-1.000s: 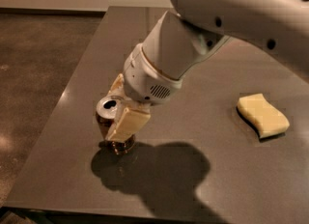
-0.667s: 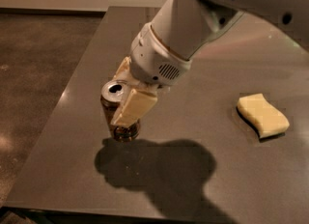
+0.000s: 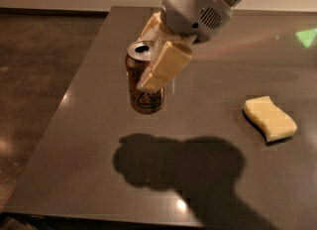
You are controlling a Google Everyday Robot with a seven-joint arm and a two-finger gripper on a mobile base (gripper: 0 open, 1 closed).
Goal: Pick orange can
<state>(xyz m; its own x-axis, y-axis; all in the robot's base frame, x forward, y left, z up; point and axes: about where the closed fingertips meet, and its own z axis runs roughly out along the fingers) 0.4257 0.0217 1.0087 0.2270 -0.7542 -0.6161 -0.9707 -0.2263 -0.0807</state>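
The orange can (image 3: 142, 92) is orange-brown with a silver top, an open pull-tab hole and dark and white markings low on its side. It hangs upright in the air, well above the dark grey table (image 3: 79, 140). My gripper (image 3: 154, 58) is shut on the can. One cream finger (image 3: 165, 66) lies across the can's front and the other presses its far side. The white arm reaches in from the upper right. The can's shadow lies on the table below it.
A yellow sponge (image 3: 269, 118) lies on the table at the right. The table's left edge borders a brown floor (image 3: 34, 75). A green light patch (image 3: 307, 36) shows at the far right.
The gripper has lifted the orange can off the table, up and to the right. The shadow below it has spread and come away from the can.
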